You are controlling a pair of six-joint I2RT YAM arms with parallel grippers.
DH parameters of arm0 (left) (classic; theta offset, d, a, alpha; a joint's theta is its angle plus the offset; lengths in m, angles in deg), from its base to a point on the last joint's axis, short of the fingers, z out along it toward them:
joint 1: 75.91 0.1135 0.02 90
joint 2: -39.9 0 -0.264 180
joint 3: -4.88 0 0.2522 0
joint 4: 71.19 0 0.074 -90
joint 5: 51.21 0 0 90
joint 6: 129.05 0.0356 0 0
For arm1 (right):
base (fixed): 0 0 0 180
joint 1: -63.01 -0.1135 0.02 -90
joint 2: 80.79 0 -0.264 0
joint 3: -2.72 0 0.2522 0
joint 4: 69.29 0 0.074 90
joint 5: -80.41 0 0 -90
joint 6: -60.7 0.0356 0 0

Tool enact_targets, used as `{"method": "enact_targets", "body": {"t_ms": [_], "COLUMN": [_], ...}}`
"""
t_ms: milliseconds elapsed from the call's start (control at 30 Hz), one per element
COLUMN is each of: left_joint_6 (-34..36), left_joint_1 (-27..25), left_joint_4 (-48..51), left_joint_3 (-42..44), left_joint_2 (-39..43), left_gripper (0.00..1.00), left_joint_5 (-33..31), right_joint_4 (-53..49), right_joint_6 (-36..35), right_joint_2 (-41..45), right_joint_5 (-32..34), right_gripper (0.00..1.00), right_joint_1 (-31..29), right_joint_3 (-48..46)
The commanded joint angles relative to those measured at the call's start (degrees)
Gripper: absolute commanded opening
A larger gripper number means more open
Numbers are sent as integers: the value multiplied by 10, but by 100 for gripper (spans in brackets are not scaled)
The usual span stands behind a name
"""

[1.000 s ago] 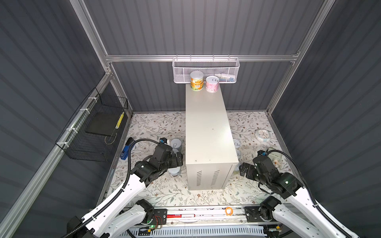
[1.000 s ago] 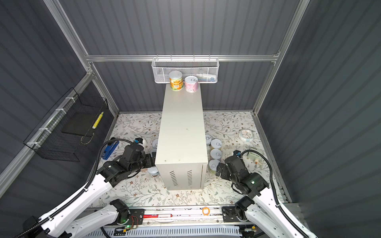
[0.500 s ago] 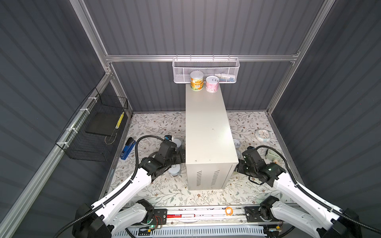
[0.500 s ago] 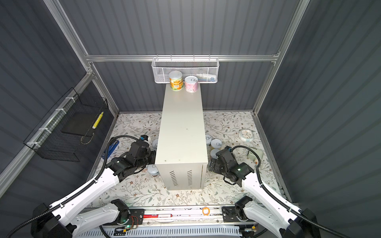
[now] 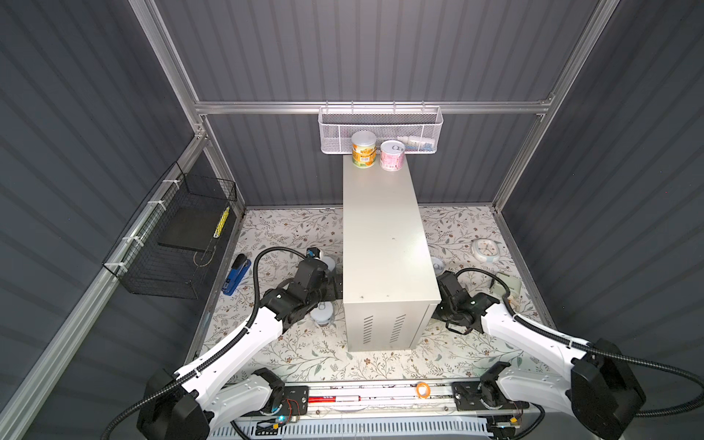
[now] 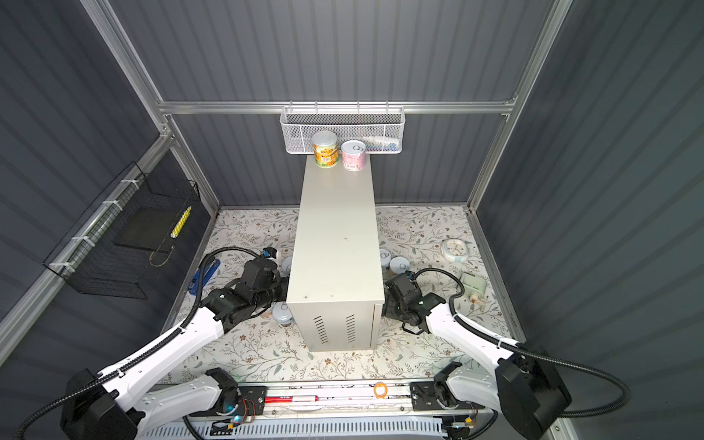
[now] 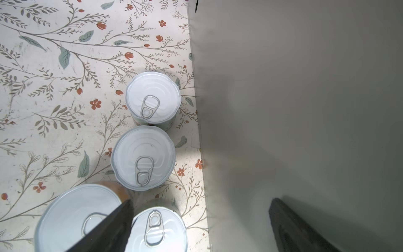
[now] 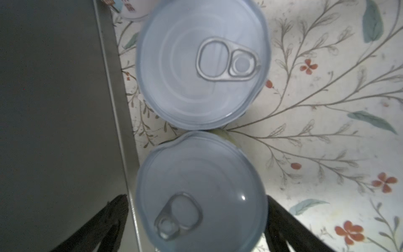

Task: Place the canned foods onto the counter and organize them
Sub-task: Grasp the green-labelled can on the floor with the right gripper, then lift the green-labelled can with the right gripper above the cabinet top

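Two canned foods stand at the far end of the beige counter (image 5: 384, 247): a yellow-orange one (image 5: 364, 150) and a pink one (image 5: 392, 156). More tins stand on the floral floor on both sides of the counter. My left gripper (image 7: 201, 222) is open and low beside the counter's left wall. One tin (image 7: 156, 229) sits just inside its left finger (image 7: 117, 224), and two more (image 7: 143, 158) (image 7: 153, 98) line up ahead. My right gripper (image 8: 196, 218) is open astride a tin (image 8: 200, 192) by the counter's right wall, with another tin (image 8: 202, 63) beyond it.
A round white clock (image 5: 485, 250) and a small white object (image 5: 508, 284) lie on the floor at the right. A blue stapler (image 5: 236, 275) lies at the left. A white mesh basket (image 5: 381, 129) hangs behind the counter, and a black wire basket (image 5: 179, 236) hangs on the left wall.
Both arms have moved in toward the counter and the right one has lowered. The right gripper has come down over a tin next to the counter's right wall, its jaws slightly narrower.
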Motion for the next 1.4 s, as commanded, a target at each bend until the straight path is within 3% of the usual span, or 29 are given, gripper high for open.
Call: {"method": "enact_targets", "body": {"t_ms": [0,233,567,667,833,900,1000,1033,1367], "left_joint_6": [4,2,18,17,16,18,24,25,46], "left_joint_1": [-8,-8,-7,-6,-4,-4,-4,-4,23], "left_joint_4": [-47,-59,-47,-50,-52,-49,-44,-41,-12], "left_joint_3": [7,14,1,-2,-9,-10,-7,-8,-34], "left_joint_2": [-5,-14,-22,-28,-30,-27,-23,-22,-6], "left_gripper": [98,97,98,98,99,99,99,99,99], "left_joint_5": [25,33,20,17,18,17,10,5,-7], "right_joint_4": [23,67,99,107,116,115,92,77,-166], "right_joint_6": [1,-1,-11,-14,-8,-6,-7,-7,-51], "right_joint_2": [-16,-49,-105,-125,-132,-122,-100,-89,158], "right_joint_5": [46,70,41,26,12,11,11,11,18], "right_gripper": [93,88,86,81,61,45,5,0,0], "right_joint_1": [-4,-4,-3,-4,-4,-5,-5,-7,-7], "right_joint_3": [-11,-20,-16,-15,-27,-34,-35,-33,46]}}
